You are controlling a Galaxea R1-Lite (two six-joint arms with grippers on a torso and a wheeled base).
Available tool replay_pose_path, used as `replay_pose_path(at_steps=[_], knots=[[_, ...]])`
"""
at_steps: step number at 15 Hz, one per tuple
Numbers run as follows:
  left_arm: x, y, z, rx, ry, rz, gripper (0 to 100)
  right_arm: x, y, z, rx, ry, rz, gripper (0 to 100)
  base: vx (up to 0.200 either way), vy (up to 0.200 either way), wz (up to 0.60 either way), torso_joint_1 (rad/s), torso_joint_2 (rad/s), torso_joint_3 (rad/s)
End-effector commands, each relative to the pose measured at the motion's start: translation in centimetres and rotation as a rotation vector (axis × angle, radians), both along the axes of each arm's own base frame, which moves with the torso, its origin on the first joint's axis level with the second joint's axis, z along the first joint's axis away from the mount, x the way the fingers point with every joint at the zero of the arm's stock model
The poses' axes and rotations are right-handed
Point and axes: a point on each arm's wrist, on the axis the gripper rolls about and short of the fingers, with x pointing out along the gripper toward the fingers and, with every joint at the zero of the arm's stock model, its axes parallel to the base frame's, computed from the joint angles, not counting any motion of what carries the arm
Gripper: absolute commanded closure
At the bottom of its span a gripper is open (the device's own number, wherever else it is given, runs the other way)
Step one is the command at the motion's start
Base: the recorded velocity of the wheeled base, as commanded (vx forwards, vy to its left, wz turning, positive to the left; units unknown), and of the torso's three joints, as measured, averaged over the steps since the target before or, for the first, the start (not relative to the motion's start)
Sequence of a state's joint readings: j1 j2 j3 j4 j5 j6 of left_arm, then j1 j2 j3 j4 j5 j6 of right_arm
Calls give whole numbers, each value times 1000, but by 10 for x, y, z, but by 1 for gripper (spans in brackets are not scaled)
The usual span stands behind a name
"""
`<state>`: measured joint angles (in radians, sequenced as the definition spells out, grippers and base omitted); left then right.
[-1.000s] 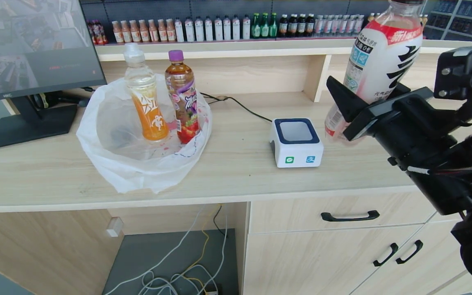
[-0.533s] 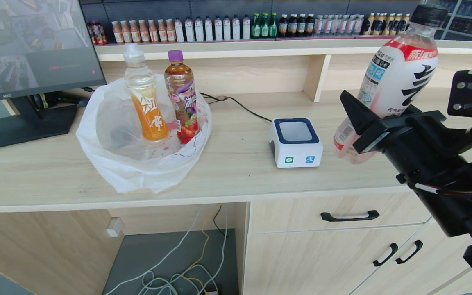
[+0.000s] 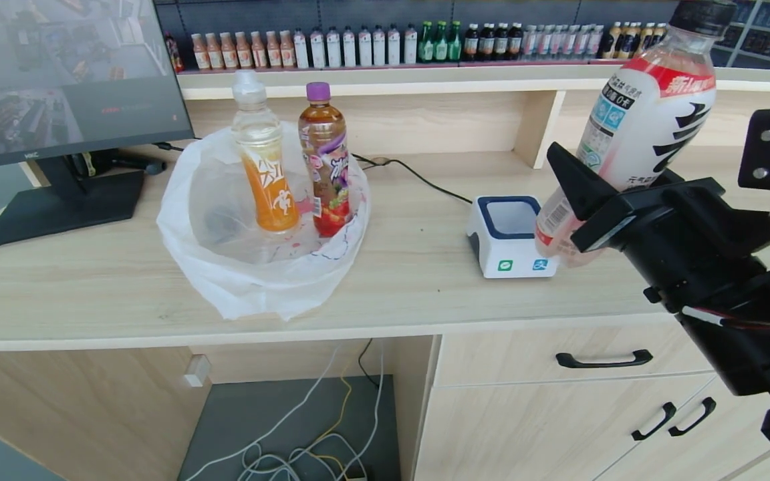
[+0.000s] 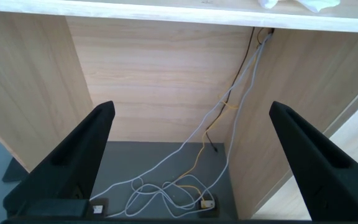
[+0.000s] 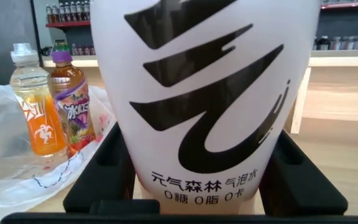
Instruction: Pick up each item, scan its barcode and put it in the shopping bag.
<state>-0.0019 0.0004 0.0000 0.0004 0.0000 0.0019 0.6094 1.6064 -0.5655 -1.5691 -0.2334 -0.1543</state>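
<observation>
I'm looking at a long wooden counter (image 3: 91, 294) with drawers (image 3: 559, 361) under its right part and a back shelf lined with a row of small bottles (image 3: 385, 47). A monitor (image 3: 57, 73) stands at the counter's far left. Next to it, a white plastic bag (image 3: 251, 280) sits open on the counter with its rim rolled down.

My right gripper (image 3: 615, 184) is raised over the right end of the counter. Its black fingers are clamped on the lower body of the white bottle (image 3: 646, 107), one on each side. From the right wrist, the bottle's label (image 5: 204, 93) faces the camera, with a finger (image 5: 98, 168) pressed to each flank.

The white bottle is off the counter and tilted, its dark cap leaning up and to the right. From the head camera, its base overlaps the right edge of the scanner (image 3: 505, 247), and a barcode strip shows low on its left side.

My left gripper (image 4: 191, 155) hangs below the counter in front of the open leg space. Its fingers are spread wide apart with nothing between them, and cables (image 4: 166, 186) lie on the floor beyond.

The scanner is a small white box with a dark-framed window on top, and it sits between the bag and the white bottle.

Inside the bag, an orange bottle (image 3: 265, 167) and a purple-capped bottle (image 3: 325, 167) stand upright, side by side.
</observation>
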Motion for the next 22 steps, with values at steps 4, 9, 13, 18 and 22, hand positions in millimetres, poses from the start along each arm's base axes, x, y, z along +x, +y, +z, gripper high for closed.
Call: replay_pose_path(at_steps=[4, 9, 13, 18, 22], knots=[[0, 0, 0, 0, -1, 0, 0, -10, -7, 7, 15, -24, -3, 100, 0, 200, 0, 1, -1, 0], [0, 0, 0, -3, -1, 0, 0, -21, -15, 8, 17, -29, -3, 100, 0, 200, 0, 2, 0, 1], [0, 0, 0, -3, -1, 0, 0, -17, -12, 6, 11, -22, -2, 100, 0, 200, 0, 5, 5, 10], [0, 0, 0, 1, -1, 0, 0, -17, -11, 7, 8, -30, 10, 100, 0, 40, 0, 0, 0, 0], [0, 0, 0, 1, -1, 0, 0, -11, -6, 9, 13, -36, 14, 100, 0, 0, 0, 0, 0, 0]])
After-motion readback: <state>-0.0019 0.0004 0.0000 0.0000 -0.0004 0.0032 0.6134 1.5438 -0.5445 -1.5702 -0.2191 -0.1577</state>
